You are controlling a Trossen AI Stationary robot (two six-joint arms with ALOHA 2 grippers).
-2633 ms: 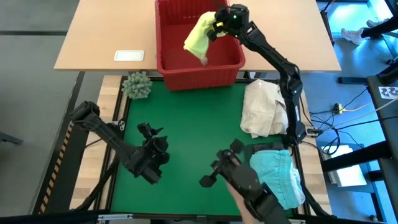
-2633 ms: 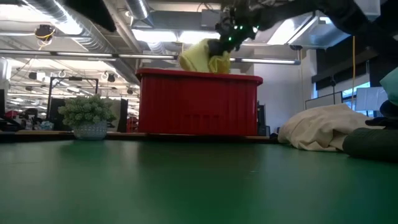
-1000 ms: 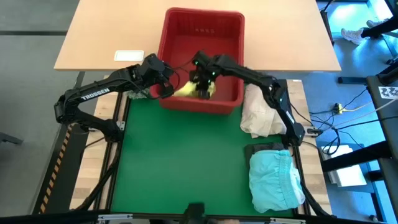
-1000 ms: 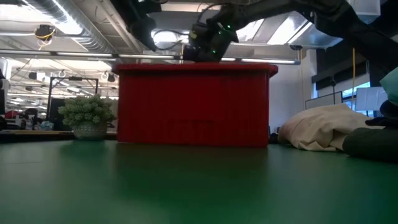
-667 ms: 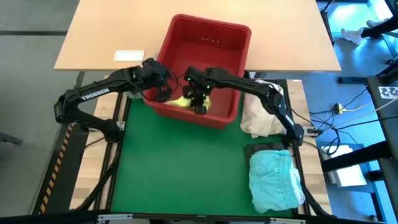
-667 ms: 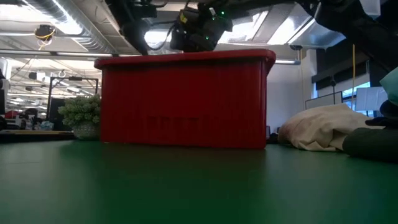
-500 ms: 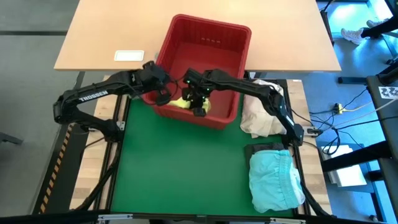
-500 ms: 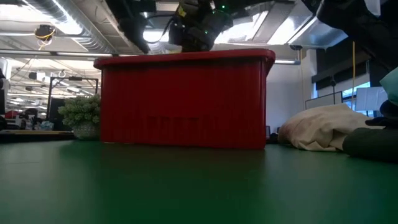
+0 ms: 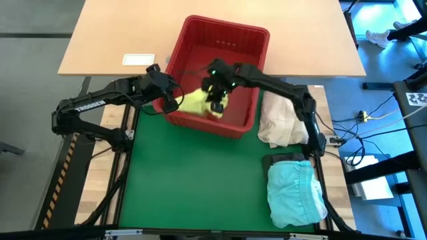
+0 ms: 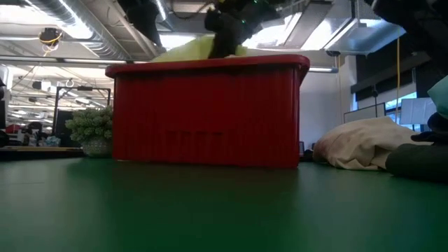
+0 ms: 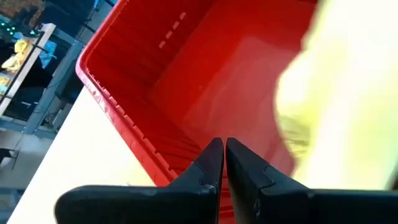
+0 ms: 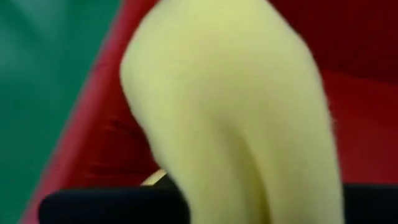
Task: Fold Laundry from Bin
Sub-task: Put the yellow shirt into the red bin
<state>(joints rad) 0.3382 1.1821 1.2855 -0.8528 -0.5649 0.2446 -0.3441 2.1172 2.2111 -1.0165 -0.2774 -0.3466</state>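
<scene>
The red bin (image 9: 227,28) stands askew at the far edge of the green mat. It fills the middle of the low view (image 10: 210,112). My right gripper (image 9: 215,104) is over the bin's inside, shut on a bright yellow garment (image 9: 193,103). The garment bulges above the rim in the low view (image 10: 187,50) and fills the right wrist view (image 12: 236,106). My left gripper (image 9: 168,103) is shut with nothing between its fingers (image 11: 222,144). It hovers over the bin's left wall (image 11: 143,118), with the yellow garment (image 11: 348,93) beside it. My right gripper holds the yellow garment at a bunched part (image 9: 212,107), coming from above and slanting down. The cloth covers the fingers in the right wrist view, so which part or how many layers cannot be told. The garment's top is above the rim; the bin wall hides its lower part. Whether my left gripper touches the bin's rim, I cannot tell.
A cream-white bundle (image 9: 280,117) lies right of the bin. A dark garment (image 9: 277,162) and a turquoise one (image 9: 295,195) lie at the mat's near right. A potted green plant (image 10: 98,129) sits left of the bin. The green mat (image 9: 193,180) is bare in the middle.
The bin has turned askew and slid a little toward the near edge, then stayed put. My right gripper has come down, then risen a little, with the yellow garment, which now shows above the rim and spreads toward the bin's left wall. My left gripper has moved toward the far side, up to the bin, and closed.
</scene>
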